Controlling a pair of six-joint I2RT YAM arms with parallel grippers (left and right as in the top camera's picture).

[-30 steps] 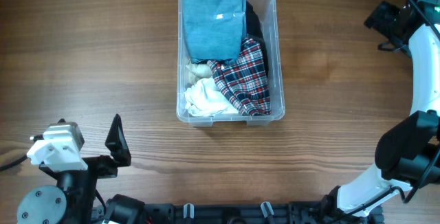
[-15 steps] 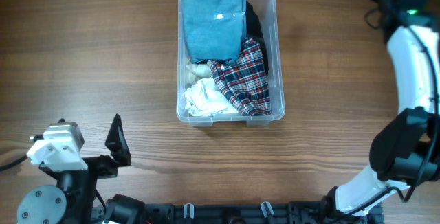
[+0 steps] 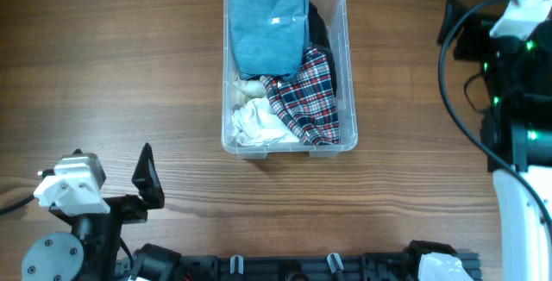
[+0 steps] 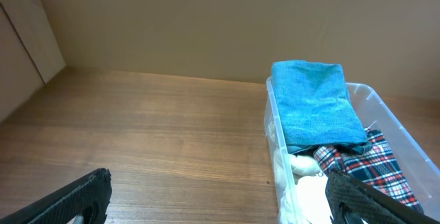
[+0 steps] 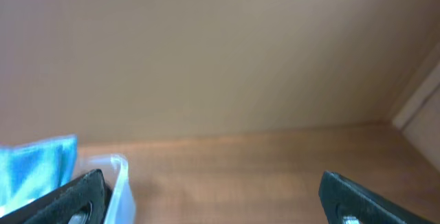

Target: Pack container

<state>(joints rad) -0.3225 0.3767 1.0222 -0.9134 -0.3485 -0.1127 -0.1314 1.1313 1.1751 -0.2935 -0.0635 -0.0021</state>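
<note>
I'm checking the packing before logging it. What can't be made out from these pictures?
Container floor: every view, covered by the blue towel, plaid cloth and white cloth.
Dark item beside the towel: overhead, mostly buried, unidentifiable.
Container's near end: left wrist view, cut off by the bottom edge and a finger of the left tool.
Right wrist view: blurred; the frame's left edge crops the container.

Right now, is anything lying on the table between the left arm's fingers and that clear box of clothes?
Nothing visible does. Only bare wooden table lies between the left fingers, open at the near-left corner, and the container, which sits farther back toward the middle.
</note>
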